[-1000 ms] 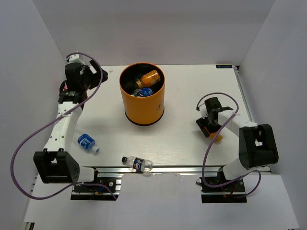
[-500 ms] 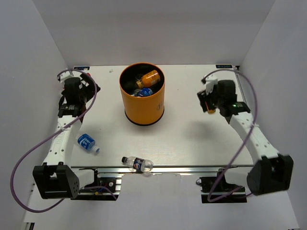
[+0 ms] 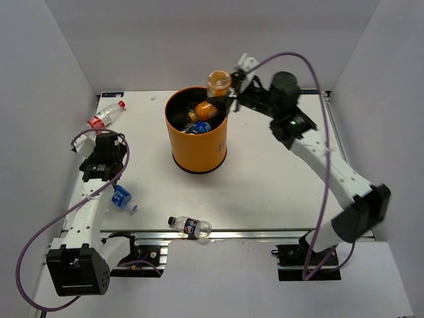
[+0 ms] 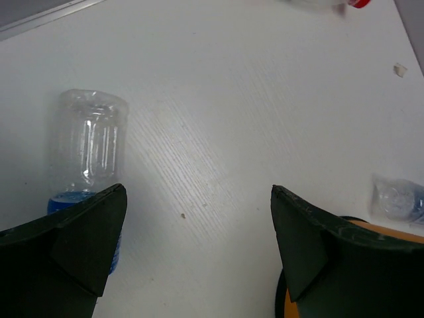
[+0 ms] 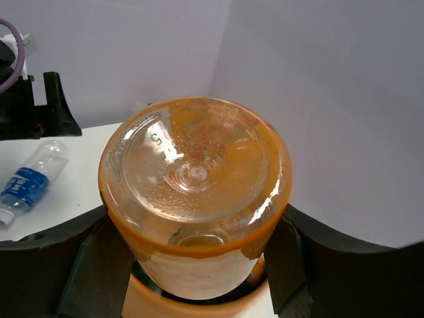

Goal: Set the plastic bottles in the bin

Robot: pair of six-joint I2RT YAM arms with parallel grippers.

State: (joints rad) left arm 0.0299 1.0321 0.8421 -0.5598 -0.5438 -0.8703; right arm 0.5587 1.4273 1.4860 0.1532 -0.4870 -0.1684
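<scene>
Drop-off step here. The right gripper [image 3: 227, 93] is clamped on an orange bottle [image 3: 218, 83] and holds it up by the upper-right rim of the bin [image 3: 196, 151], top centre of the overhead view. I'd say the next move is getting it fully over the black inside, then letting go. The left gripper [image 4: 199, 252] hangs wide open and empty, just beside the blue-label bottle [image 4: 89, 152] at left.

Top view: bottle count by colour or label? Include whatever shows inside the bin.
orange bottles: 2
blue-label bottles: 2
red-label bottle: 1
dark-label bottle: 1
Total: 6 visible; the bin may hide more.
</scene>
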